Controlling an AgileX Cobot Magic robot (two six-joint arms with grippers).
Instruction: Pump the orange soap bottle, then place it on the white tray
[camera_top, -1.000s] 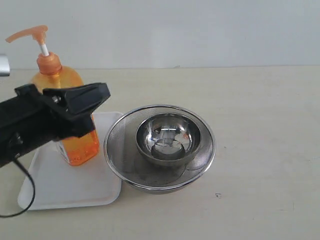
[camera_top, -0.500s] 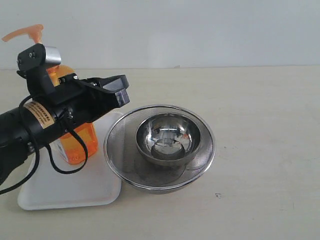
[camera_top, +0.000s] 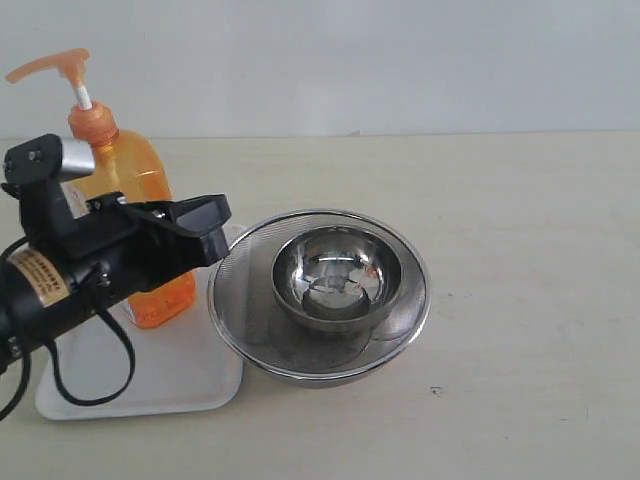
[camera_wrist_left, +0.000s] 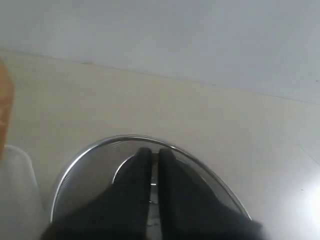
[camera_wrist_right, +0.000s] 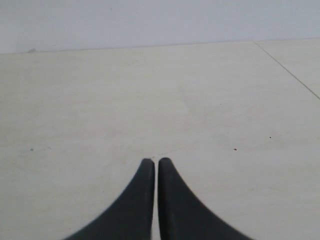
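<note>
Backdrop: a plain pale wall (camera_top: 400, 60) rose behind a beige table (camera_top: 520, 300).
Bottle: the orange soap bottle (camera_top: 135, 175) stood upright on the far part of the white tray (camera_top: 150, 380). Its pump head (camera_top: 55, 66) pointed toward the left of the exterior view, and its lower body was partly hidden behind the left arm (camera_top: 60, 280).
Tray: it lay flat on the table at the left of the exterior view. Its right edge met the rim of the mesh strainer (camera_top: 240, 290) there; whether they touched could not be told.
Strainer: round and steel, near the middle of the table, with a smaller steel bowl (camera_top: 337, 275) sitting inside it.
Left gripper: the left gripper (camera_top: 215, 225) had its fingers pressed together with nothing between them. It was in front of the bottle, tips aimed toward the strainer; contact with the bottle could not be told.
Right gripper: the right gripper (camera_wrist_right: 152, 162) appeared only in its own wrist view, fingers clenched and empty over bare table.
</note>
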